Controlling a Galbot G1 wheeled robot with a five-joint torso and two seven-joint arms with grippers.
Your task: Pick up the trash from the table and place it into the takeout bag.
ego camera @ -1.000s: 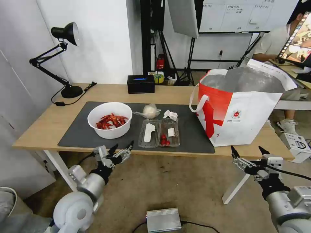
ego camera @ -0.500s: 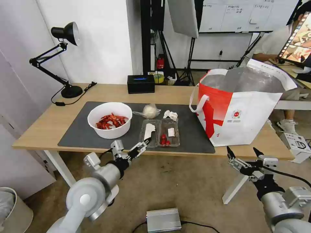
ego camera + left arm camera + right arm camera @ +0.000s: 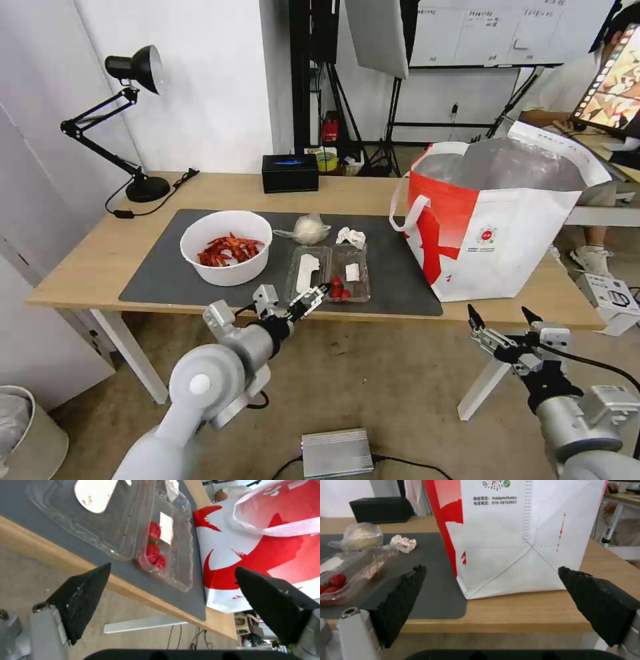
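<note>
At the near edge of the table (image 3: pixel 100 257), I am holding my left gripper (image 3: pixel 310 299) with its black fingers (image 3: pixel 81 597) spread wide and gripping nothing, its tips lying over the front lip of the clear plastic clamshell box (image 3: pixel 327 273) as seen from my head. That box is lying open on the dark grey mat (image 3: pixel 167 280), with a few red strawberries (image 3: pixel 154 551) in one half and a white label in each half (I cannot read either). Beyond the box, the knotted clear bag with its white lump (image 3: pixel 306 229) and the crumpled white tissue (image 3: pixel 351 236) are sitting side by side on the mat, and the white round bowl of red crayfish shells (image 3: pixel 227 247) is standing to the left of the box, near my gripper but apart from it. My right gripper (image 3: pixel 505 319) is hanging just off the table edge in front of the takeout bag (image 3: pixel 497 220), also spread open and empty. The bag is standing upright at the right end of the table, its foil-lined mouth open, overlapping the mat's right edge. Under its small red logo I am reading "malayouhuocy" and "010-58103931", with Chinese characters before the number that I cannot make out.
</note>
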